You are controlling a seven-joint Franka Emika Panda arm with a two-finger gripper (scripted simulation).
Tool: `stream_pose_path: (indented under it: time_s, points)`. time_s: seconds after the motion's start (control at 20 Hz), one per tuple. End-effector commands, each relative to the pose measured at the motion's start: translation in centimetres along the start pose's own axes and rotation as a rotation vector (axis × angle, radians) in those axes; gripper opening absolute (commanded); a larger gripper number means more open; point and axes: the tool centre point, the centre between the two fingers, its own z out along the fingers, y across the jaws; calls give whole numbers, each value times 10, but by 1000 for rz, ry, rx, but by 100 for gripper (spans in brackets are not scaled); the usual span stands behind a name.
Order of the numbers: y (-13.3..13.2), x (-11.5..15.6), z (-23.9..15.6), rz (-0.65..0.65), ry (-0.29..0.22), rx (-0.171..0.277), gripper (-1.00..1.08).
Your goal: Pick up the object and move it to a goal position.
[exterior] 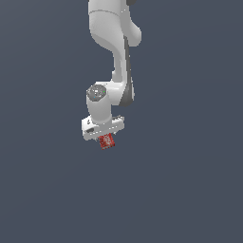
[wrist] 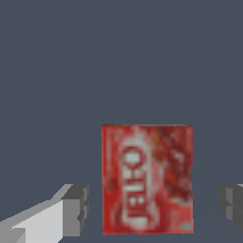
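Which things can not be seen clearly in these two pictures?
- Red box: exterior view, upper part hidden behind the tool; lettering too small.
- Box lettering: wrist view, blurred.
- One tool finger: wrist view, cut off by the edge.
- Goal position: not shown in either view.
- Arm base: exterior view, cut off.

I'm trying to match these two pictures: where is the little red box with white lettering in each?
Exterior view: the small red rectangular box sits just below the white gripper, near the picture's middle.
Wrist view: the box fills the lower middle, between two grey fingertips.
Shared landmark: the gripper itself.
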Motion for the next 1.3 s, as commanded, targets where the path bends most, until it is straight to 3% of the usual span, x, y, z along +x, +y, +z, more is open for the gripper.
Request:
stream_pose_path:
  time_s: [0.0,0.5,0.55,1.25]
  points:
    - [0,-1,11,-1,-1,1,100]
    - [0,0,40,-3,0,0,100]
    - [0,0,40,-3,0,0,-100]
    - [0,0,35,-2,0,0,-100]
